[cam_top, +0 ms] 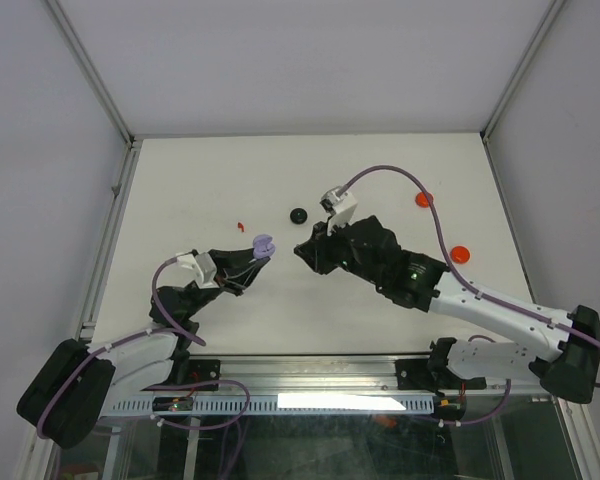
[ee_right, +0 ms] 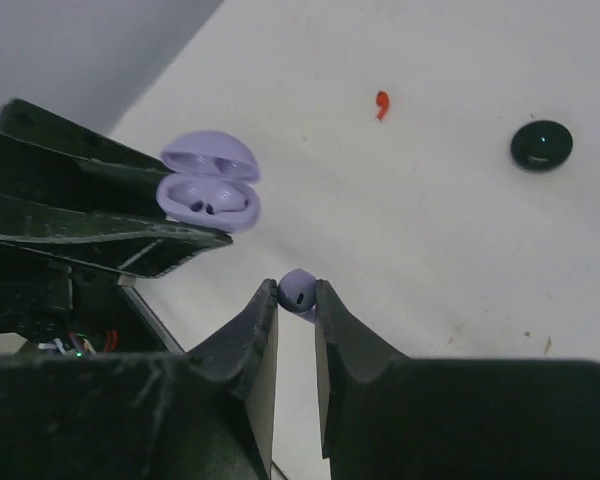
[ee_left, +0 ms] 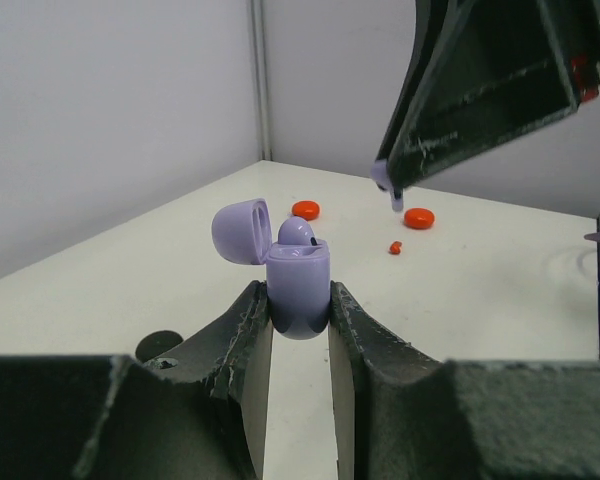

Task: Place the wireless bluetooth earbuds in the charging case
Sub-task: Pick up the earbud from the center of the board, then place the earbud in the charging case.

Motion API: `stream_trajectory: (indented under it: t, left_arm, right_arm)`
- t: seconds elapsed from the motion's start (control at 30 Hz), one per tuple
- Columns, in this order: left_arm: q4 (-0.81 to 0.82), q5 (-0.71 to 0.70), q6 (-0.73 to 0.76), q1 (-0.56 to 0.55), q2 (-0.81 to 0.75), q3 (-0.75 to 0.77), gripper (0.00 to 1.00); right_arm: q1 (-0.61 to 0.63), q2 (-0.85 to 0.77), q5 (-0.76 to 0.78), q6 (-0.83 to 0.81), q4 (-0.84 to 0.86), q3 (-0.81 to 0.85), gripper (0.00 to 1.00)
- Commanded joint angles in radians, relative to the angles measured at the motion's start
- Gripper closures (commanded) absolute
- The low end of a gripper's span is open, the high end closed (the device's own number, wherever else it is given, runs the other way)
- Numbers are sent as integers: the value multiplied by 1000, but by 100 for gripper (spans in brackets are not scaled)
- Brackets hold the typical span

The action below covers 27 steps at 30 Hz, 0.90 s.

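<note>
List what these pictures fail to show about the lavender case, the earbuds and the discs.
- Lavender case: its lower half is hidden between the left gripper fingers in the left wrist view.
- Lavender earbud in the right gripper: its stem is covered by the fingers in the right wrist view.
- Red earbud: too small in the top view to tell its shape.
- Black disc: whether it opens cannot be told.

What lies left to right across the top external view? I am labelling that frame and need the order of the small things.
Red earbud → lavender charging case → black disc → red disc → second red disc.
</note>
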Motion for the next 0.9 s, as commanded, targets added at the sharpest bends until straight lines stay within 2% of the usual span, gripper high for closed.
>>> stream_trajectory:
  t: [0.0,0.47,0.87]
  left_arm:
    - [105,107,16,2,23,0,88]
    - [225,257,-33,1,77,45,87]
    - [263,277,-64,0,85,59,86]
  right_arm:
    - [11,-76,-69,-16,233,-57,89]
    - [38,-126,-215,83,673,-229,88]
    - [41,-84,-212,144,757,-254,88]
